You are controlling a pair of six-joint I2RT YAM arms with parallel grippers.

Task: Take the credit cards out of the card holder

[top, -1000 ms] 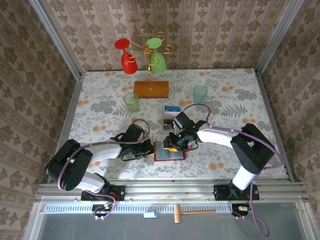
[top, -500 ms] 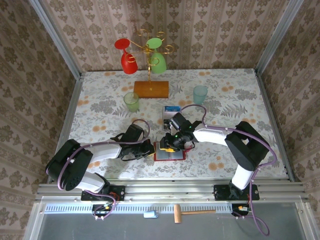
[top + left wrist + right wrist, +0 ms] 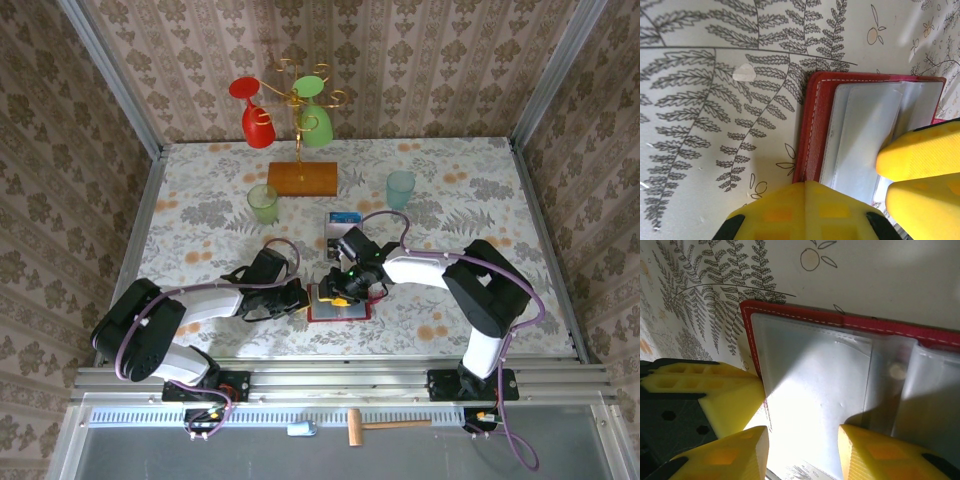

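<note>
Top external, near edge: both arms reach inward from their bases to one spot on the flowered table (image 3: 480, 200).
Card holder: the red card holder (image 3: 356, 309) lies open and flat just ahead of the bases. Its pockets face up and its long axis runs left to right across the table.
Left gripper: the left gripper (image 3: 299, 298) is closed tight with nothing between its fingers. Its tips rest on the holder's left end, which looks to me like pinning it down.
Right gripper: the right gripper (image 3: 338, 291) hangs over the holder's left half. Its jaws are partway apart and empty, and its tips point down at the greyish see-through pockets (image 3: 810, 385).
Key relation: the holder lies straight under the right fingertips, not off to either side. Any pick would be a short drop, then a slide along the pocket.
Nearer arm: both are at the holder, but the right one is free to pick.
Pocket contents: from the right wrist camera the sleeves look pale. I cannot tell whether a card is left inside, or which way the pocket mouths face.
Credit cards: just beyond the right gripper, apart from the holder, two credit cards (image 3: 343, 226) lie together on the table, one blue-and-white and one dark, already out.
Far side: a green cup (image 3: 263, 203), a teal cup (image 3: 400, 187) and a glass rack (image 3: 300, 150) stand well clear.
</note>
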